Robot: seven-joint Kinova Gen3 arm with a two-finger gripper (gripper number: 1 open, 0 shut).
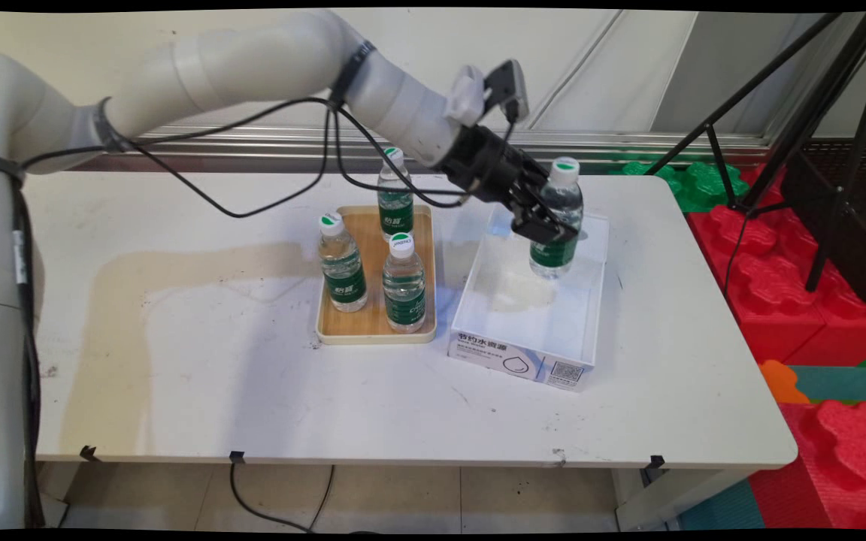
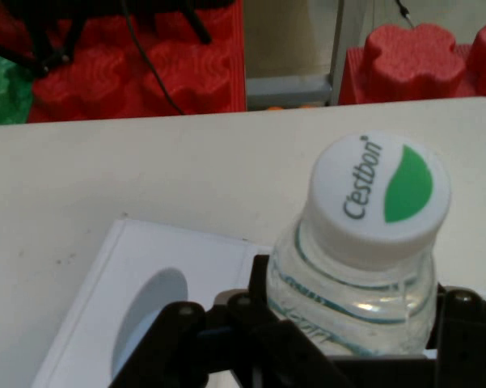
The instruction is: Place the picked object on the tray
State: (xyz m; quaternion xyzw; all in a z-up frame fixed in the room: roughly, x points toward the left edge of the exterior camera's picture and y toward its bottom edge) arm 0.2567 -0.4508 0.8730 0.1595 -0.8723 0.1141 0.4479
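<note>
Water bottle point(image 1: 558, 222), white-capped and green-labelled, is seen held in the air above the white box point(image 1: 527, 361), and it is gripped by the end effector point(image 1: 546, 225), whose black fingers are closed on either side of the bottle's body just above the label. From the hand view the grip is confirmed: the cap point(image 2: 380, 194) rises clear of the linkage, and a finger point(image 2: 461, 323) is pressed against the clear plastic at each side of the bottle. The base is not resting on the box floor but is held off it.

Just left of the box, the wooden tray point(image 1: 373, 330) is seen on the table point(image 1: 177, 376), with three more bottles upright on it: one at the front left point(image 1: 342, 263), one at the front right point(image 1: 404, 284) and one at the back point(image 1: 395, 197). Beyond the table's far right, red foam blocks point(image 1: 779, 285) and a black tripod point(image 1: 831, 150) are visible.

As a judgement, a bottle is being handled at the box, with the other three untouched on the tray. Any release would call for the base to be seated flat first, since so tall and narrow a bottle is easily tipped.
</note>
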